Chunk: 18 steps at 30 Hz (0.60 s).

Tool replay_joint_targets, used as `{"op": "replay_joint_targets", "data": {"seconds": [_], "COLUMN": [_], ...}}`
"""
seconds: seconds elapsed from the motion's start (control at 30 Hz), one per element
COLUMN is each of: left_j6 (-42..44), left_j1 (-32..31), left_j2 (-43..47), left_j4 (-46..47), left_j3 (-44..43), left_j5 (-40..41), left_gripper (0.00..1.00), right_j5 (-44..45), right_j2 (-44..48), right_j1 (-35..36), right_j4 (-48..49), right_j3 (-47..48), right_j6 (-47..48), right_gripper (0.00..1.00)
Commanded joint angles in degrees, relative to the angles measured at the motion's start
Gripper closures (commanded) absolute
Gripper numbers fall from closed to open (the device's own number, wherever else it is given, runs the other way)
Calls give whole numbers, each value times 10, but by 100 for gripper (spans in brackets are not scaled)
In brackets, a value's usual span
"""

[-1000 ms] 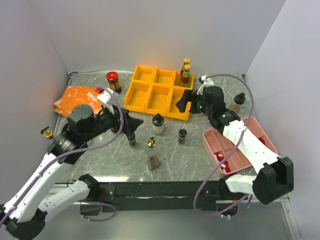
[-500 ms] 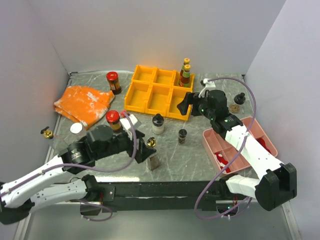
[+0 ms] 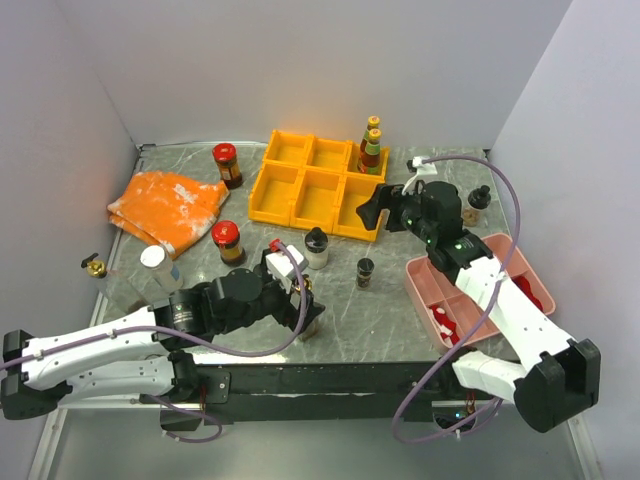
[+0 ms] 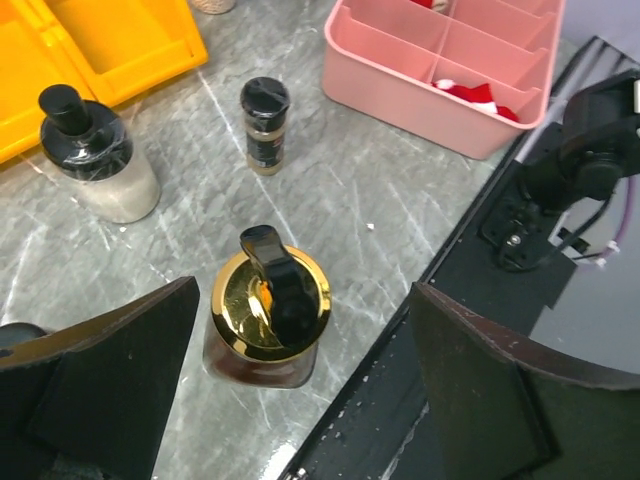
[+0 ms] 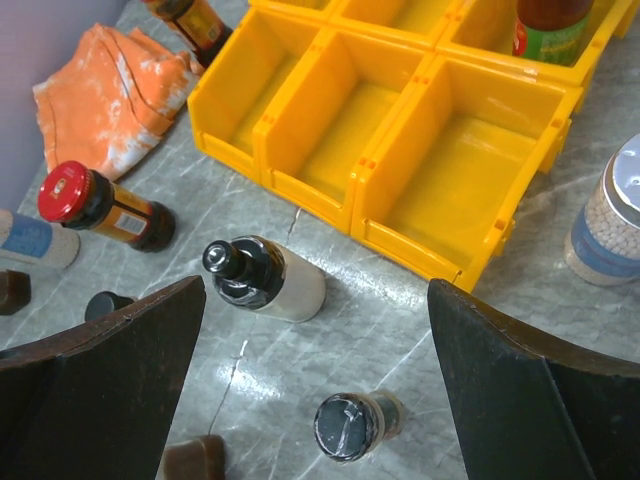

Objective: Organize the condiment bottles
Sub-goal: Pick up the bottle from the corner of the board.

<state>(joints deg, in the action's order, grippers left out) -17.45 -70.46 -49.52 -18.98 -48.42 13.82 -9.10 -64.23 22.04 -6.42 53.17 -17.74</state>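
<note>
A dark glass bottle with a gold cap (image 4: pixel 270 318) stands near the table's front edge, between the fingers of my open left gripper (image 4: pixel 305 330); the left finger is close beside it, the right finger well apart. In the top view the same gold-capped bottle (image 3: pixel 307 312) shows at my left gripper (image 3: pixel 300 305). My right gripper (image 3: pixel 371 206) hangs open in front of the yellow bin tray (image 3: pixel 300 205), holding nothing. Below my right gripper (image 5: pixel 318 335) stand a pale bottle with a black cap (image 5: pixel 265 278) and a small black-capped jar (image 5: pixel 350 425). Two yellow-green-capped bottles (image 3: pixel 371 146) stand in the tray's back right cell.
Red-capped jars stand at the back left (image 3: pixel 227 165) and mid left (image 3: pixel 228 242). An orange cloth (image 3: pixel 165 205) lies at the left, with a clear bottle (image 3: pixel 156 266) in front of it. A pink tray (image 3: pixel 425 282) with packets sits on the right. A black-capped bottle (image 3: pixel 479 199) stands behind it.
My left arm has swung from the back left down to the front, bringing its open gripper round the gold-capped bottle. The right gripper has shifted only slightly.
</note>
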Motion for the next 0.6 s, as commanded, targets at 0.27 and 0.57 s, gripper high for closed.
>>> {"op": "replay_joint_targets", "data": {"seconds": [0.27, 0.57], "left_j6": [-13, -34], "left_j1": [-15, -17], "left_j2": [0, 0], "left_j4": [51, 18], "left_j3": [14, -44], "left_j5": [71, 78], "left_gripper": [58, 99], "right_j5": [-10, -12], "right_j2": [81, 136], "right_j1": [1, 1], "right_j4": [9, -18], "right_j3": [-1, 1], "right_j6": [-9, -8], "right_gripper": [0, 0]}}
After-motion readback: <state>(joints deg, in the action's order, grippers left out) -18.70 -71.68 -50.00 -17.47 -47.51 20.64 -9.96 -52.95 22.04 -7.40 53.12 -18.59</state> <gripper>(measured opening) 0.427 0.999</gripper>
